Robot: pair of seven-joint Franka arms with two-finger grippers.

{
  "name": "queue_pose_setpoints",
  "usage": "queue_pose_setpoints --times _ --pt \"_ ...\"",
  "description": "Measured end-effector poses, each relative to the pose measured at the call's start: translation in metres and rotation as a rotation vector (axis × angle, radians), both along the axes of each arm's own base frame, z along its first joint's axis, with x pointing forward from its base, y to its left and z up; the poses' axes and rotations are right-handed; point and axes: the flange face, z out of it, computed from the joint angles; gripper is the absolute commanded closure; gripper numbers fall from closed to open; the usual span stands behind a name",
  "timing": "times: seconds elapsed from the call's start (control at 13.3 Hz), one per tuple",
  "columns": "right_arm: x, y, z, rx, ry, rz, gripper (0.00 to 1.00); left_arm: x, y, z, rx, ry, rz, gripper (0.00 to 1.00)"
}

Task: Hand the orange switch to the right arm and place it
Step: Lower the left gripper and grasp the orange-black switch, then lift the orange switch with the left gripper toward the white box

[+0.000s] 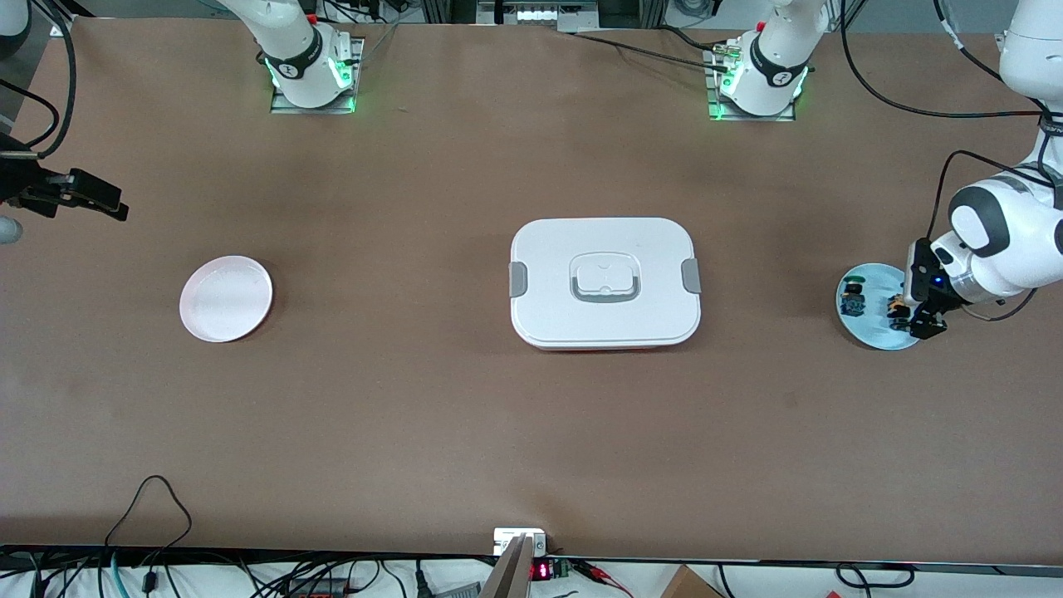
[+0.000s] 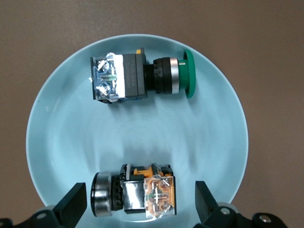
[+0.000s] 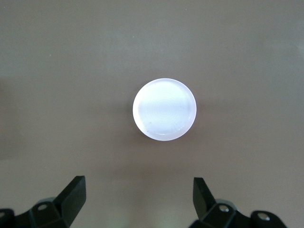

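In the front view, the left gripper [image 1: 913,320] hangs low over the blue plate [image 1: 872,332] at the left arm's end of the table, over the orange switch [image 1: 897,309]. The right gripper [image 1: 91,199] waits high near the table edge at the right arm's end.

In the left wrist view, the jaws stand wide around the orange switch [image 2: 135,195], near the plate's rim. The green switch [image 2: 142,76] lies apart. The rounded body could roll or slip if the fingers [image 2: 71,205] close off-centre.

In the right wrist view, the jaws are wide, holding nothing, above the white plate [image 3: 164,109].
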Motion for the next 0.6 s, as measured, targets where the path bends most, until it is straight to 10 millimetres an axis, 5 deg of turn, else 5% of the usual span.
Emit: queue_pose_setpoints --times 0.38,0.6 --pt "0.000 0.000 0.000 0.000 0.000 0.000 0.00 0.002 0.002 -0.006 -0.007 0.002 0.009 0.18" --pt "0.000 0.000 0.000 0.000 0.000 0.000 0.00 0.002 0.004 -0.012 -0.009 0.007 0.012 0.75"
